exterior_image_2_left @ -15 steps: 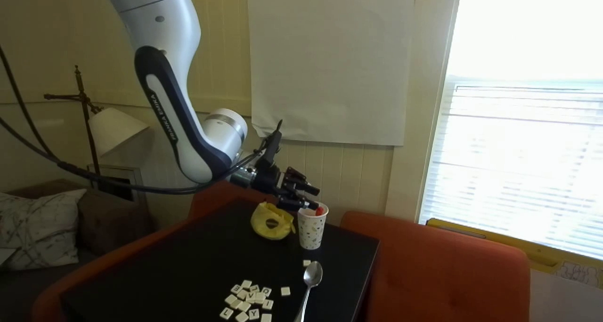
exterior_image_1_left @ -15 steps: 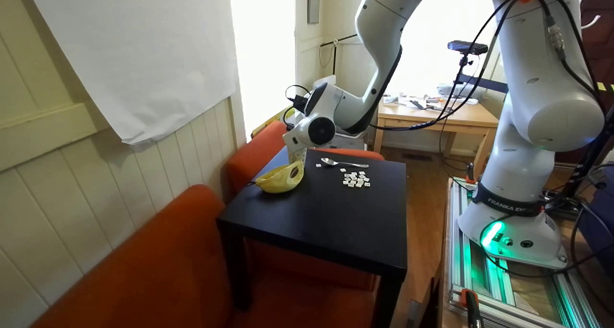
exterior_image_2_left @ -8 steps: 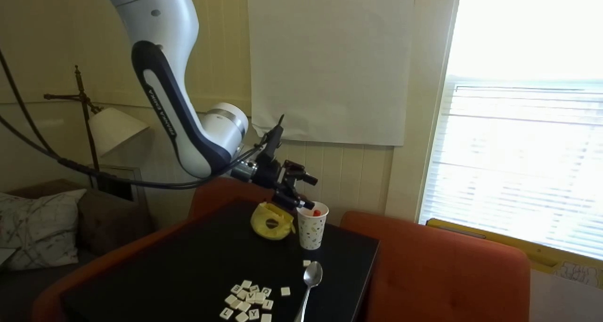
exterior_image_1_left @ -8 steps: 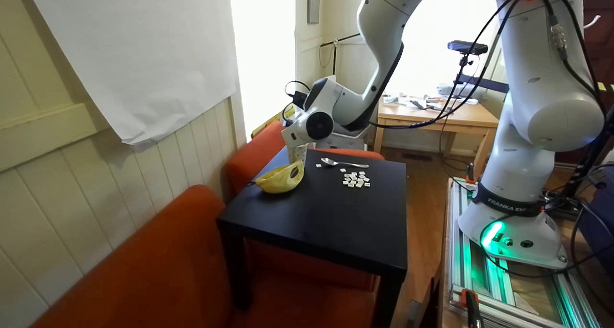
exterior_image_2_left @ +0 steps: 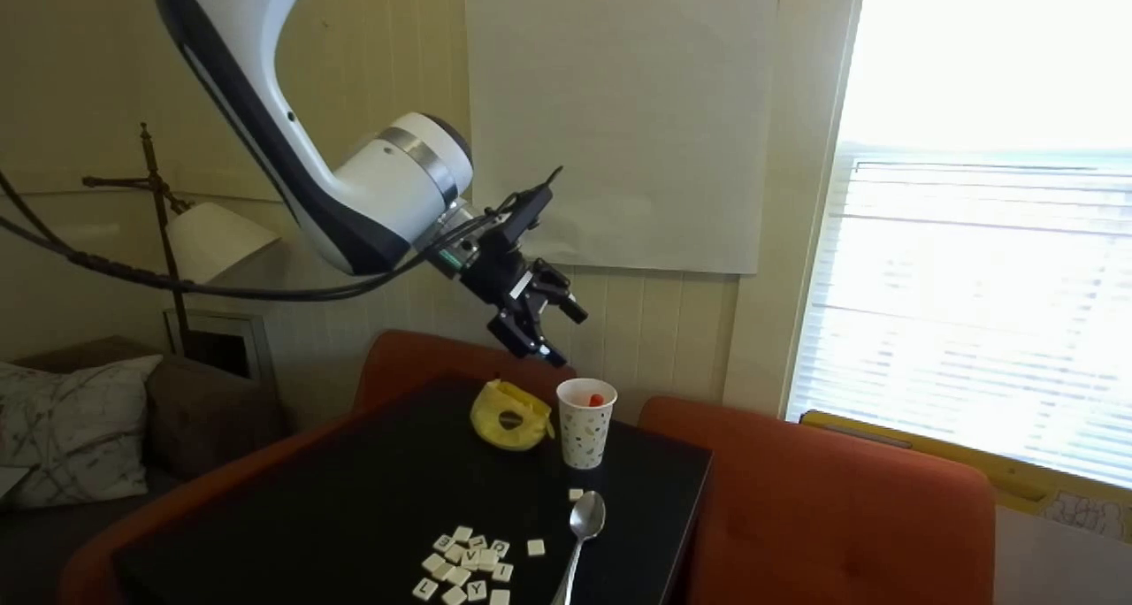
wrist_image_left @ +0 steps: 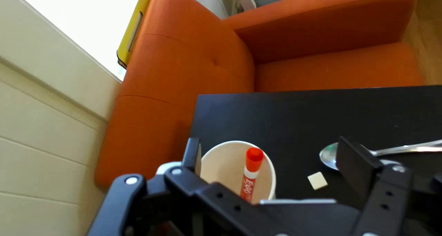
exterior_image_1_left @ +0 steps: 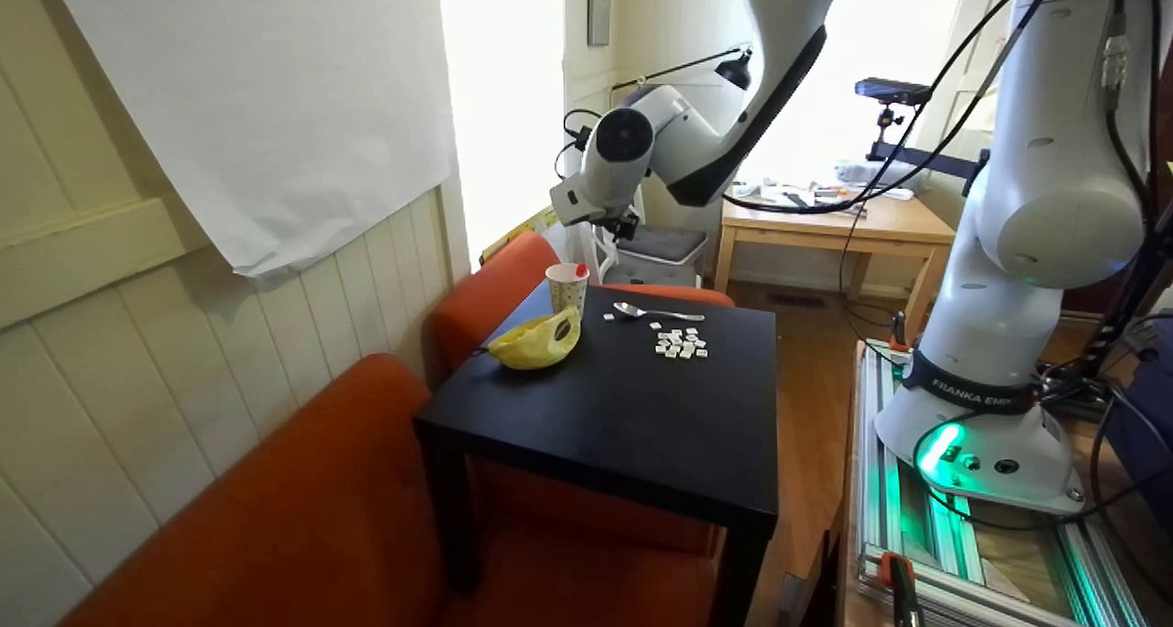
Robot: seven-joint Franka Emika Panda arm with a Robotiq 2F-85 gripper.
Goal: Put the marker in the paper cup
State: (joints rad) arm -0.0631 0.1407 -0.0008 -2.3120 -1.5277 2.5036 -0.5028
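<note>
Gripper (exterior_image_2_left: pixel 566 335): has been raised from the rim of the cup (exterior_image_2_left: pixel 584 430) and is now held higher, apart from it.
Jaws: spread wide; nothing is held between them.
Marker (wrist_image_left: pixel 251 174): inside the cup, tilted, with its red cap near the rim; the lower end is hidden.
Cup: upright, not disturbed by the withdrawal.
Marker in cup: by this, the placing may be judged as finished.
Table (exterior_image_1_left: pixel 632 434): black; a yellow object (exterior_image_1_left: pixel 527 345) is found just beside the cup, a spoon (exterior_image_2_left: pixel 585 525) and tiles (exterior_image_2_left: pixel 469 559) farther off.
Room: orange seats (exterior_image_2_left: pixel 840 516) are placed by the table; a paper sheet (exterior_image_2_left: pixel 619 118) is hung on the wall (exterior_image_2_left: pixel 672 331); a window (exterior_image_2_left: pixel 973 260) and lamp (exterior_image_2_left: pixel 217 242) are seen.
</note>
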